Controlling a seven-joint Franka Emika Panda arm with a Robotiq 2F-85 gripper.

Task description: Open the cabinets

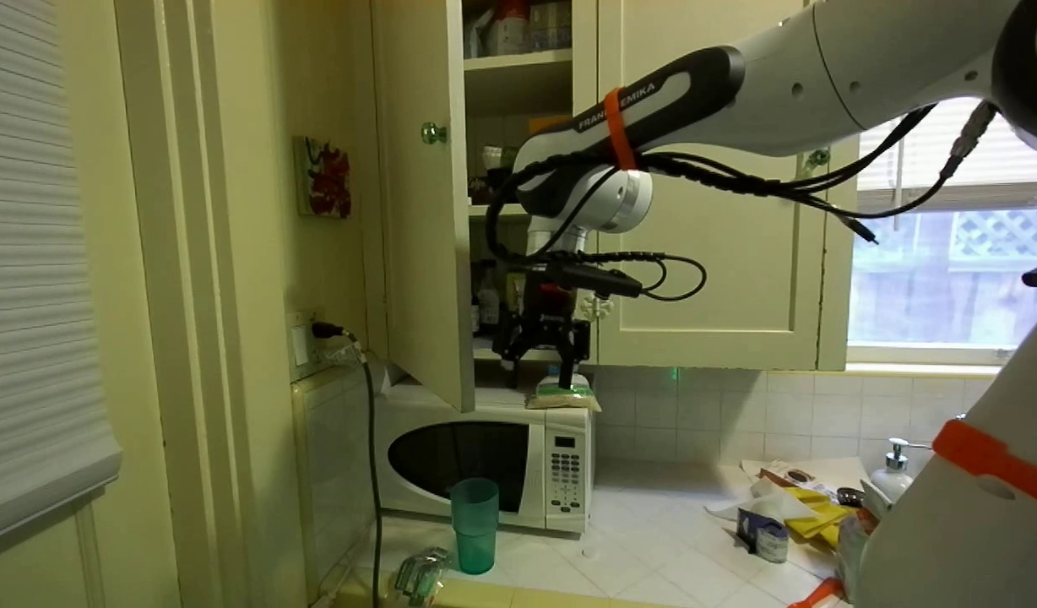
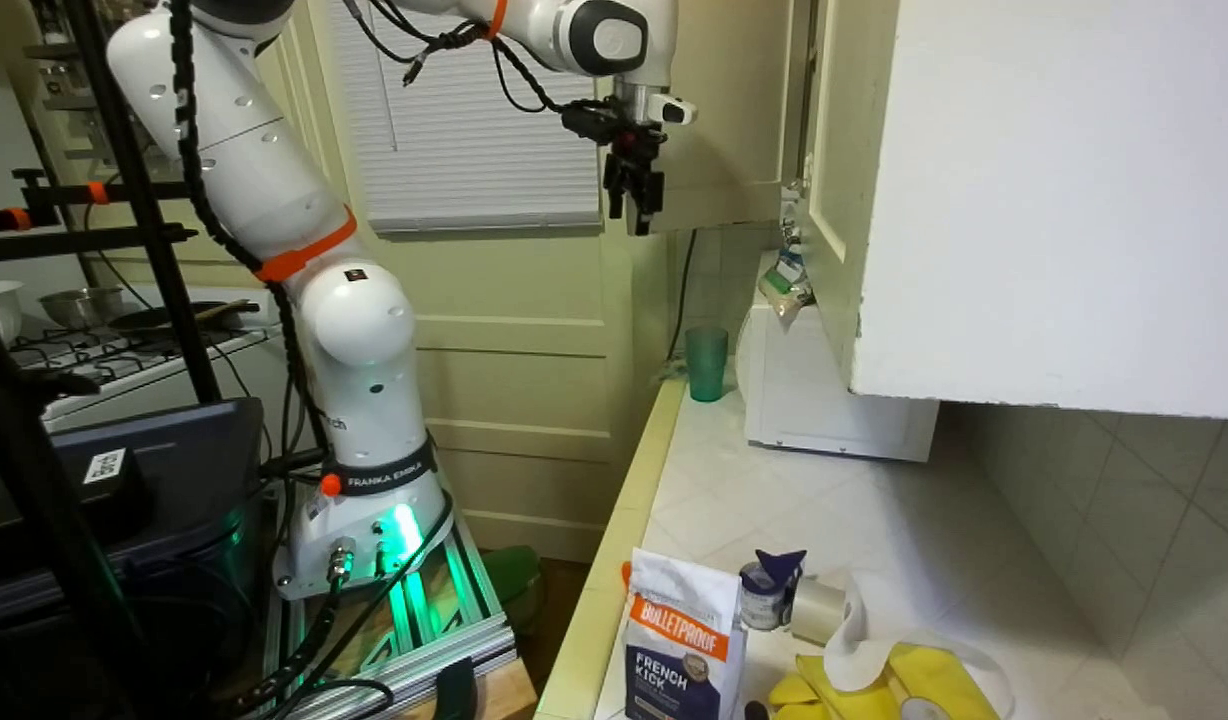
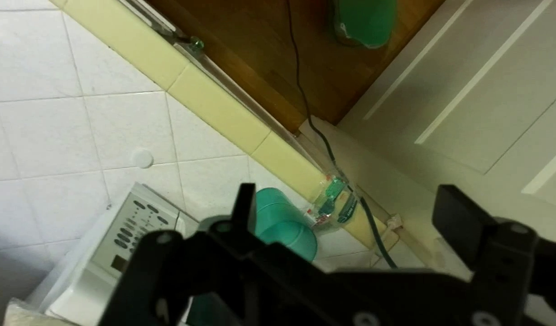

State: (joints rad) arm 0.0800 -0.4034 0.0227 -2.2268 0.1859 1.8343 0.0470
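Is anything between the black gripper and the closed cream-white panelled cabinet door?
Nothing visible: in an exterior view, the open cream-white door is behind the black gripper, not between it and the closed panelled door.

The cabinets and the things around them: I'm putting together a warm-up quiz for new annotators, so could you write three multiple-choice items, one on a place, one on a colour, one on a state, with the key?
1. Where does the teal tumbler stand relative to the microwave?
A. On top of it
B. In front of it
C. Inside it

2. What colour are the bands strapped round the robot arm?
A. Blue
B. Green
C. Orange

3. What state is the cabinet door above the microwave in?
A. Open
B. Shut
C. Removed

Key:
1. B: it stands on the counter and overlaps the microwave's front in an exterior view.
2. C: they show bright orange in both exterior views.
3. A: it is swung out, and stocked shelves show past its edge.
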